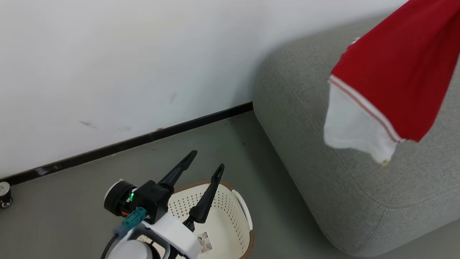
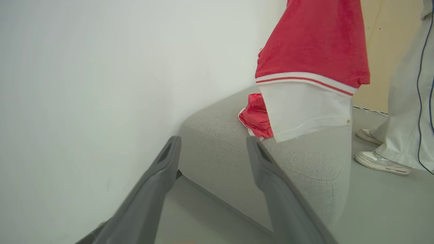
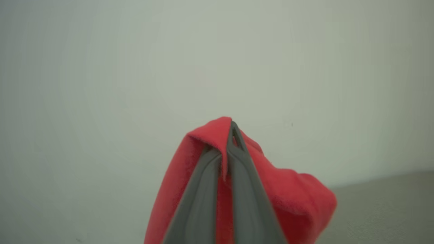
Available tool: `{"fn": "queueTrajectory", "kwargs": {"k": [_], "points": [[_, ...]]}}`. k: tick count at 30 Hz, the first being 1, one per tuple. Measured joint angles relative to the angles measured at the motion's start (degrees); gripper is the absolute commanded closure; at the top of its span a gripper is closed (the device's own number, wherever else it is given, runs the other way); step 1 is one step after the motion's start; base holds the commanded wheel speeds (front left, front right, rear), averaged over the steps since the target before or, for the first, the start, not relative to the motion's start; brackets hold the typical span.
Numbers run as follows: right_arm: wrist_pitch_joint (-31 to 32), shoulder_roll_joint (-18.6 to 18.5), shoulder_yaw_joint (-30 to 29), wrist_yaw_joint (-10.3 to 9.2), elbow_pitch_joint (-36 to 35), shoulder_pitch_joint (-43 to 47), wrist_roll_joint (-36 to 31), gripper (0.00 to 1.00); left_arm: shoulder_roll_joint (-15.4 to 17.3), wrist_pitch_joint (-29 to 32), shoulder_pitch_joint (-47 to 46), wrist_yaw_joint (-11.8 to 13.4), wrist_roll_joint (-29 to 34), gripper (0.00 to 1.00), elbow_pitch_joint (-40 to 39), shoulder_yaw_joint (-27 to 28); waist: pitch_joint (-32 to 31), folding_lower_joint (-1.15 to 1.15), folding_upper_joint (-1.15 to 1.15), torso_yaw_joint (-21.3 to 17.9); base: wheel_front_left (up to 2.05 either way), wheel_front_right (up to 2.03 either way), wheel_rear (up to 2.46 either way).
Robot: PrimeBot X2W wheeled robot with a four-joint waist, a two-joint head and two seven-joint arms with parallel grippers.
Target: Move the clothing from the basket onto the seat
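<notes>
Illegible label (image 1: 205, 242) on basket (image 1: 230, 216) floor

plain indoor room: grey sofa (image 1: 341, 172), white wall (image 1: 125, 64), laundry basket (image 1: 230, 219)

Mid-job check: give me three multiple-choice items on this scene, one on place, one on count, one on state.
1. The held garment hangs: A over the sofa; B on a table; C on a hook.
2. Red garments in view: A one; B two; C four.
3. The left gripper is: A open; B shut on cloth; C shut, empty.
Answers: A, it dangles above the sofa; B, right gripper holds one, second garment lies on the sofa; A, its fingers stand apart.
</notes>
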Motion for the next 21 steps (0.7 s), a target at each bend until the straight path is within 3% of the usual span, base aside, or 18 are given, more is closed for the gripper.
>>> {"fn": "queueTrajectory", "kwargs": {"k": [12, 21], "points": [[2.2, -3.7, -9.4, -0.01, 13.3, -16.7, -4.9, 1.0, 2.5, 2.8, -0.1, 2.0, 3.6, 0.0, -7.1, 0.0, 6.9, 0.0, 0.0, 2.4, 0.0, 0.0, 0.0], [1.5, -5.3, -10.6, -0.01, 19.7, -21.7, -10.3, 1.0, 2.6, 4.5, -3.0, 2.0, 6.1, 0.0, -11.6, -1.5, 12.2, 0.0, 0.0, 4.6, 0.0, 0.0, 0.0]]}}
